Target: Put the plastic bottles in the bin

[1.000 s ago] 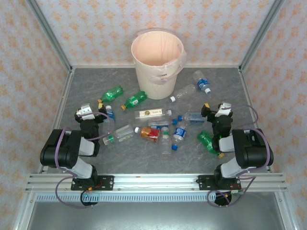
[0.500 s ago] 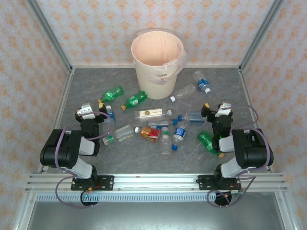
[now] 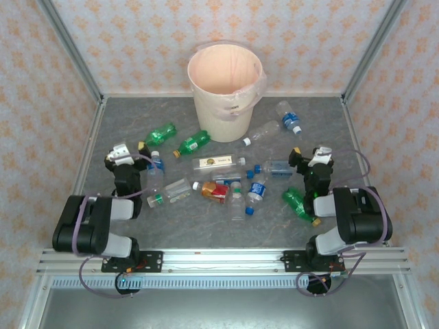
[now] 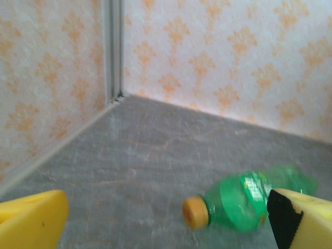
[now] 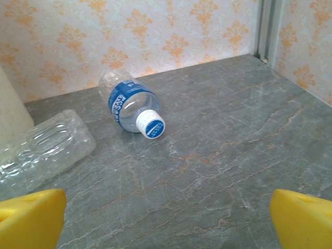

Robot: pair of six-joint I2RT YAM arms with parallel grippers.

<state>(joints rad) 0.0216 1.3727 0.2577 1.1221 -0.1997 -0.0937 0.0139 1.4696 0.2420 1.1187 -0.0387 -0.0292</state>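
Several plastic bottles lie scattered on the grey table in front of the bin [image 3: 221, 118], a tall cream bucket with a pinkish liner. Among them are two green ones [image 3: 162, 133] [image 3: 191, 142] at the left, a red-orange one [image 3: 215, 191] in the middle and a third green one [image 3: 299, 204] at the right. My left gripper [image 3: 125, 152] [image 4: 166, 223] is open and empty, low over the table, facing a green bottle [image 4: 249, 199] with a yellow cap. My right gripper [image 3: 310, 156] [image 5: 166, 220] is open and empty too; ahead of it lie a blue-labelled bottle [image 5: 129, 106] and a clear one [image 5: 41, 150].
Patterned walls with metal corner posts [image 4: 111, 52] [image 5: 267, 28] close the table in on three sides. A strip of the bin's wall [image 5: 9, 109] shows at the left edge of the right wrist view. Bare table lies between the right gripper's fingers.
My left arm has reached a little farther from its base, carrying the left gripper away from the near edge. The right arm and the bottles have stayed put.
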